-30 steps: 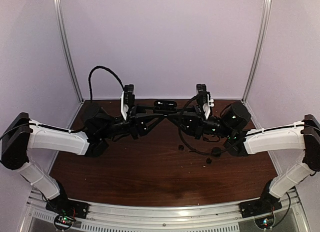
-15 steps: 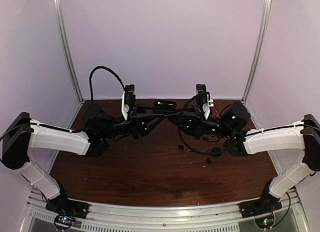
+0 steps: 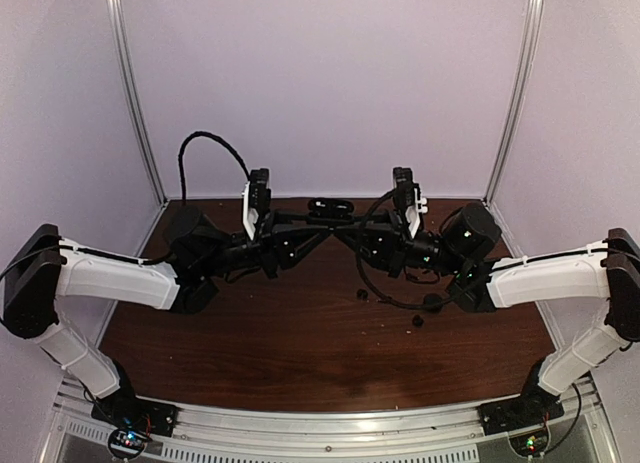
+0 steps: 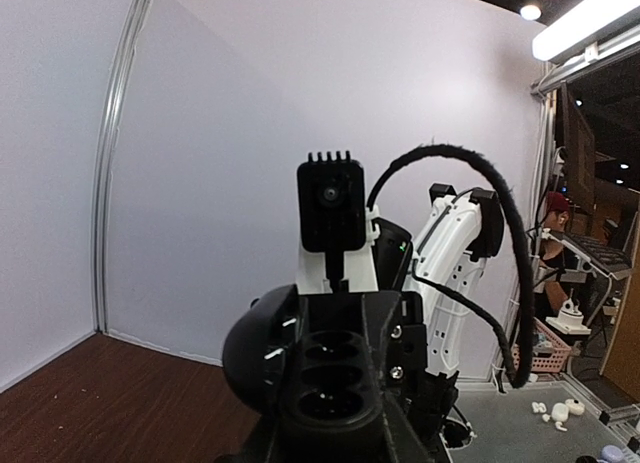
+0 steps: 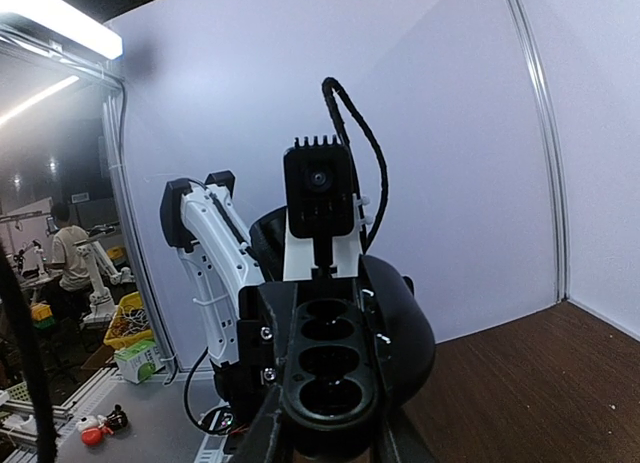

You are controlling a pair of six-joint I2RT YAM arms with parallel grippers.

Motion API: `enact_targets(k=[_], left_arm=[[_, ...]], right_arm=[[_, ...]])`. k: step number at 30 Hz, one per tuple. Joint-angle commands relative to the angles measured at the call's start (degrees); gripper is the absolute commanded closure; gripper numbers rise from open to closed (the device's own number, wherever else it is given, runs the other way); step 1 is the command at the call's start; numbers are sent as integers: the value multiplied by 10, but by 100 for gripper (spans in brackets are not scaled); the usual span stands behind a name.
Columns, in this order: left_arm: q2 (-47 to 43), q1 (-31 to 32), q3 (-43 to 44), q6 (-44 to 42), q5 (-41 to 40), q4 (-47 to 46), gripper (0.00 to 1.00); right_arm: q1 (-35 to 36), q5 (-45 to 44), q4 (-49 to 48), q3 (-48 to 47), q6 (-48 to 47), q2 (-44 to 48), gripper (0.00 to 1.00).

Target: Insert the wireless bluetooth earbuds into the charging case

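From above, the left gripper, holding the black case, meets the right gripper at the table's far edge. The right's spread I cannot tell. The buds lie toward the right edge. The wrist views show neither, so descend squarely over a bud before pinching.

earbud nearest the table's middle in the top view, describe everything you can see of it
The earbud is a tiny black rounded bud, too small to show a tip or markings. It lies loose on the dark brown wood-look table, right of centre. Only the table seems to touch it. A second earbud lies apart, further right and nearer the arm bases. Neither wrist view shows it.
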State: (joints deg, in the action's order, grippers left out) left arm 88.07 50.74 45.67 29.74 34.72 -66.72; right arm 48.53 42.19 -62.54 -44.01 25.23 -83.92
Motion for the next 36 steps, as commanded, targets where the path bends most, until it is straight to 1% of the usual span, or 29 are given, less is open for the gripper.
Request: enact_targets(k=[1, 4, 6, 7, 10, 11, 12, 13, 14, 16, 17, 20, 24, 28, 30, 33, 36], left_arm=[[-25, 1, 3, -35, -20, 14, 87], [-39, -3, -6, -43, -26, 29, 90], [-49, -8, -16, -45, -29, 35, 92], [-55, -11, -20, -47, -32, 42, 93], [-75, -20, -40, -59, -41, 65, 95], [-81, -22, -45, -69, -39, 79, 95], [-87, -24, -49, -79, -39, 96, 96], [-93, -25, -50, -88, -39, 117, 96], [-96, -27, -50, -97, -40, 140, 96], [-102, -35, -53, -106, -29, 174, 97], [-104, -39, -58, -110, -22, 184, 97], [-116, -42, -76, -131, 0, 199, 97], [-131, -42, -100, -167, -3, 221, 97], [-141, -42, -131, -201, 3, 203, 97], [-140, -42, -141, -216, 5, 190, 97], [-132, -42, -143, -243, 22, 197, 97], [-128, -40, -148, -270, 57, 193, 97]], right_arm=[[6, -2, -8, -2, -11, 6, 72], [2, -3, 8, 6, -18, 14, 59], [-3, -6, 22, 13, -22, 23, 44], [-5, -9, 31, 19, -24, 29, 39], [-14, -26, 65, 39, -33, 54, 31], [-16, -35, 79, 49, -38, 69, 26], [-17, -46, 94, 58, -45, 80, 18], [-18, -64, 113, 65, -49, 93, 7], [-19, -87, 134, 69, -49, 104, 1], [-21, -145, 200, 69, -51, 122, 0], [-23, -148, 234, 64, -62, 129, 0], [-29, -165, 384, 39, -118, 146, 0], [-42, -198, 520, 12, -169, 152, 0], [-71, -239, 597, 1, -186, 152, 1], [-109, -236, 611, 1, -178, 145, 3], [-161, -210, 621, -4, -170, 125, 11], [-174, -198, 648, -33, -190, 95, 20]])
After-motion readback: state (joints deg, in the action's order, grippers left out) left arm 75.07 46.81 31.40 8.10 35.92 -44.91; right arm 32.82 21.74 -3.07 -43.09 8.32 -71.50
